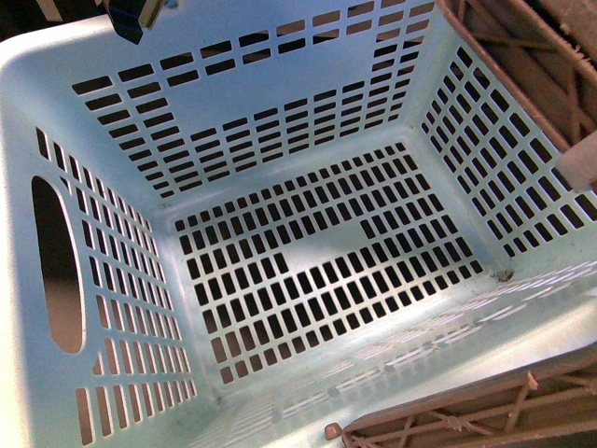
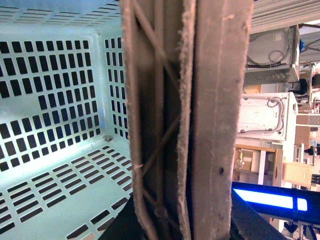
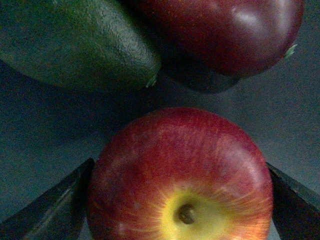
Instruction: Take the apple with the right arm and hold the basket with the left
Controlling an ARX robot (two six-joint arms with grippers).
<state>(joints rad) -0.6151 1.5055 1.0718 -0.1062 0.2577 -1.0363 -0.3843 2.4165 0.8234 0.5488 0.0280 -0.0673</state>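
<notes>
Fruit fills the right wrist view: the apple (image 3: 181,180), glossy red with a yellow patch around its stem dimple, sits on the dark bench (image 3: 45,145) between the two black fingers (image 3: 55,205) of the right pincer (image 3: 180,162). These lie against its flanks, one on each side, so the pincer is clamped on the apple. Just beyond the apple lie a dark green, pebbly-skinned fruit (image 3: 75,45) and a darker red fruit (image 3: 220,30), the two close together and both apart from the apple. Whether the apple rests on the bench or hangs just above it cannot be told. The front view looks down into the basket (image 1: 56,84), pale mint-aqua, with rows of slots in its walls and floor and an oval hand hole (image 1: 56,266) in one side wall; nothing lies in it. A brown ribbed handle (image 1: 513,65) runs along its right rim with a pale band (image 1: 578,161) on it, and a second brown handle (image 1: 466,420) lies along the near rim. In the left wrist view one brown handle (image 2: 200,100) stands very close to the camera, passing between the dark fingers of the left pincer (image 2: 182,222), which is clamped on it, with the slotted basket interior beside it. Behind are white machines (image 2: 265,115) and a lit blue strip (image 2: 265,197).
</notes>
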